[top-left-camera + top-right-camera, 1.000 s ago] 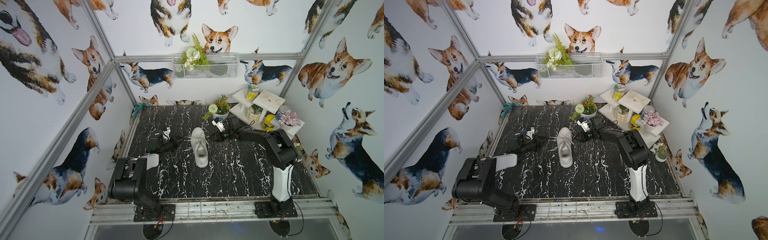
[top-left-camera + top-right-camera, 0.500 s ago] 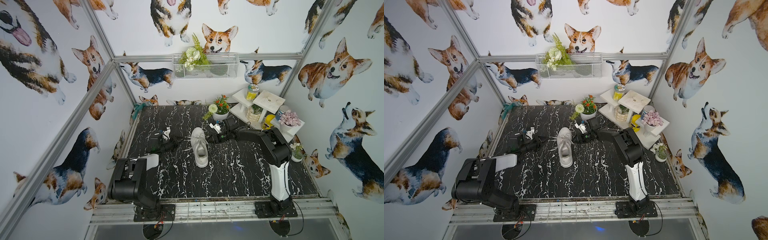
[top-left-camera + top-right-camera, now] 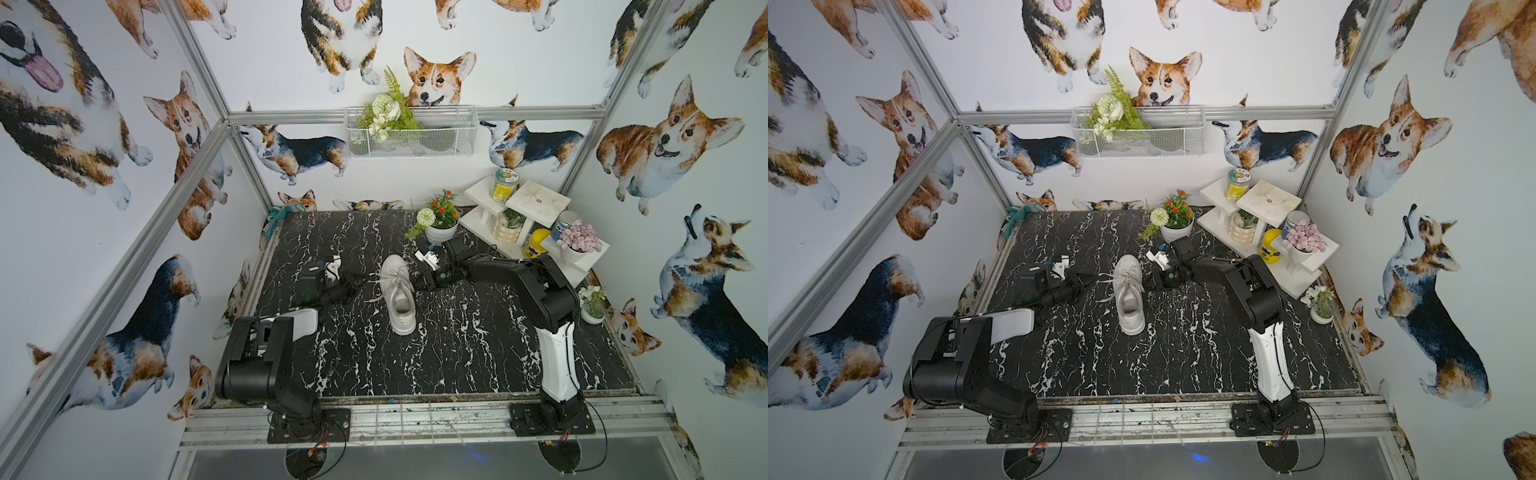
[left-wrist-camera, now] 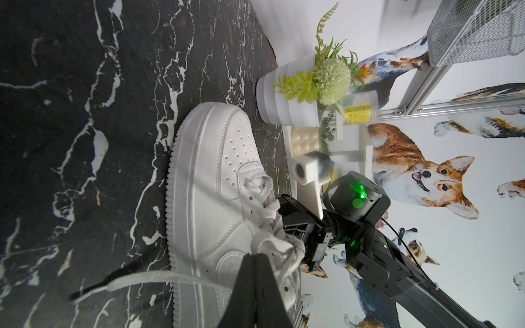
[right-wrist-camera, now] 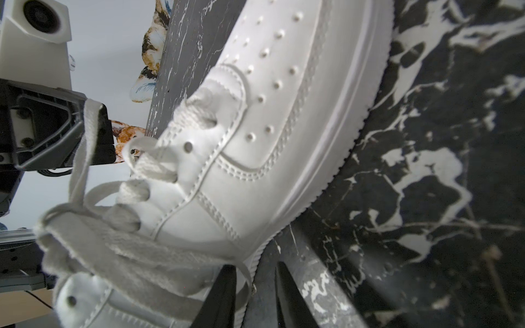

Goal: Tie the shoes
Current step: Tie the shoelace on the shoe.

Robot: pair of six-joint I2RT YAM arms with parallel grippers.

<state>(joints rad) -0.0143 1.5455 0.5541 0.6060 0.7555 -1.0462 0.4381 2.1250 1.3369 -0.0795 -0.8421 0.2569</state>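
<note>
A white sneaker (image 3: 402, 305) (image 3: 1130, 305) lies mid-table, toe toward the back wall, with its laces (image 3: 395, 279) loose. My left gripper (image 3: 360, 279) (image 3: 1090, 279) is at the shoe's left side. In the left wrist view it (image 4: 255, 256) is shut on a bunched lace loop (image 4: 274, 245), and a free lace end (image 4: 147, 279) trails over the table. My right gripper (image 3: 418, 284) (image 3: 1148, 282) is at the shoe's right side. In the right wrist view its jaws (image 5: 255, 272) stand apart by the sole (image 5: 338, 136), with a lace strand (image 5: 246, 279) running between them.
A white flower pot (image 3: 440, 233) stands just behind the right gripper. A white stepped shelf (image 3: 536, 201) with jars fills the back right corner. A small plant pot (image 3: 593, 312) sits at the right edge. A wire basket (image 3: 411, 137) hangs on the back wall.
The right gripper has moved left and forward to the shoe's side, and its jaws have narrowed. The left gripper and the shoe have stayed where they were.
</note>
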